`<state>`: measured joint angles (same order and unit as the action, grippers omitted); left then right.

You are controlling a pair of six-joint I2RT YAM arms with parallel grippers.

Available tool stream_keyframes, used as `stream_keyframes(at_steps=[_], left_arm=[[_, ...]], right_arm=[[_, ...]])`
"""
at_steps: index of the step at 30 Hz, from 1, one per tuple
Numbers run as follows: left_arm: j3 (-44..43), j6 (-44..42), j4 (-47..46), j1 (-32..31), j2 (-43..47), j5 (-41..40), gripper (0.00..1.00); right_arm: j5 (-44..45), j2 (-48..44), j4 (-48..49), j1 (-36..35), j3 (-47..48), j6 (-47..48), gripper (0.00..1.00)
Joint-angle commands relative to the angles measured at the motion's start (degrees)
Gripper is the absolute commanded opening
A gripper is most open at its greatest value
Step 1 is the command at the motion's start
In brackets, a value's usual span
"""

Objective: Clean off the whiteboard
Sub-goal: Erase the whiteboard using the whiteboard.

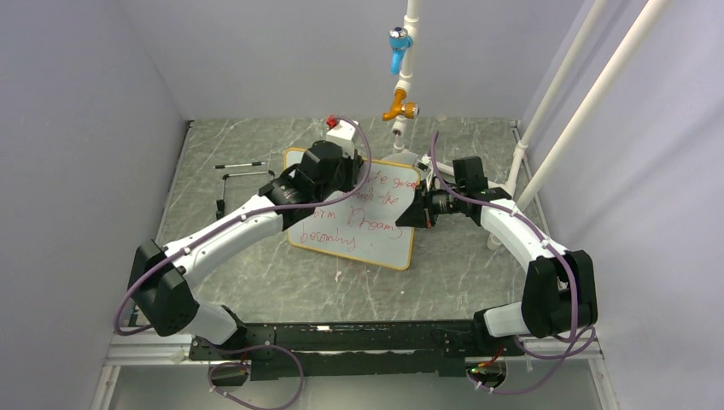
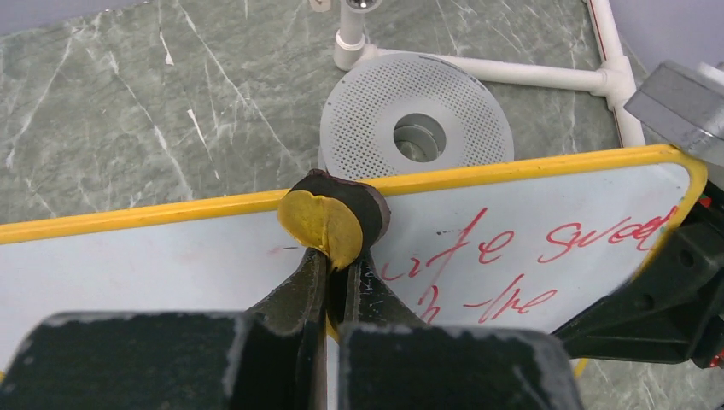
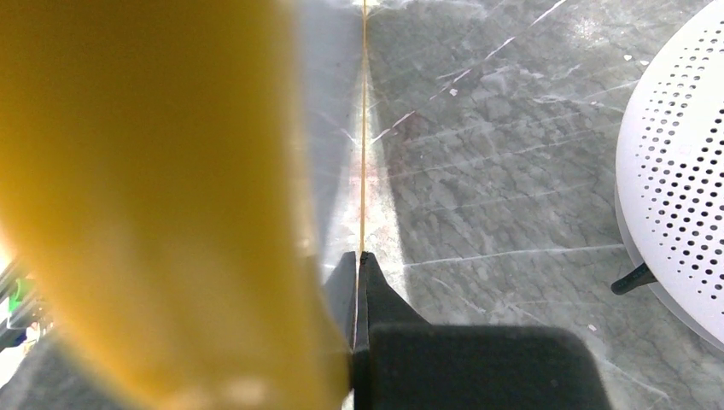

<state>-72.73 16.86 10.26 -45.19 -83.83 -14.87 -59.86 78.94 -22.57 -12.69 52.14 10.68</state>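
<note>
The whiteboard (image 1: pixel 376 231) lies mid-table, yellow-framed, with red handwriting across its middle and right. In the left wrist view the whiteboard (image 2: pixel 555 248) shows red words on the right, while its left part is white with a faint smudge. My left gripper (image 2: pixel 337 260) is shut on a round yellow-and-black eraser (image 2: pixel 333 218), which sits at the board's far edge. From above, the left gripper (image 1: pixel 329 175) is over the board's upper left. My right gripper (image 3: pixel 359 256) is shut on the board's thin right edge (image 3: pixel 363 128); it also shows in the top view (image 1: pixel 408 215).
A grey perforated disc (image 2: pixel 418 128) lies just beyond the board, next to a white pipe base (image 2: pixel 546 77). A pipe with blue and orange valves (image 1: pixel 399 51) hangs at the back. A small wire stand (image 1: pixel 243 175) sits left of the board. Walls close both sides.
</note>
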Motion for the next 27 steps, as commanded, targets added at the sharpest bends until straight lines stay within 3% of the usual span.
stream_keyframes(at_steps=[1, 9, 14, 23, 27], left_arm=[[-0.37, 0.60, -1.30, 0.69, 0.43, -2.13, 0.00], [-3.65, 2.46, -2.54, -6.92, -2.83, -1.47, 0.00], [-2.60, 2.12, -2.00, -7.53, -3.30, -3.65, 0.00], [3.11, 1.09, -1.23, 3.11, 2.17, -3.62, 0.00], [4.07, 1.10, -1.50, 4.70, 3.23, -2.34, 0.00]], right_arm=[[0.00, -2.26, -0.66, -1.11, 1.65, 5.79, 0.00], [0.09, -2.16, -0.64, -1.11, 1.64, 5.85, 0.00], [-0.07, -2.25, -0.79, -1.10, 1.65, 5.83, 0.00], [-0.06, -2.41, -0.65, -1.10, 1.56, 5.81, 0.00], [-0.04, -2.30, -0.57, -1.11, 1.52, 5.73, 0.00]])
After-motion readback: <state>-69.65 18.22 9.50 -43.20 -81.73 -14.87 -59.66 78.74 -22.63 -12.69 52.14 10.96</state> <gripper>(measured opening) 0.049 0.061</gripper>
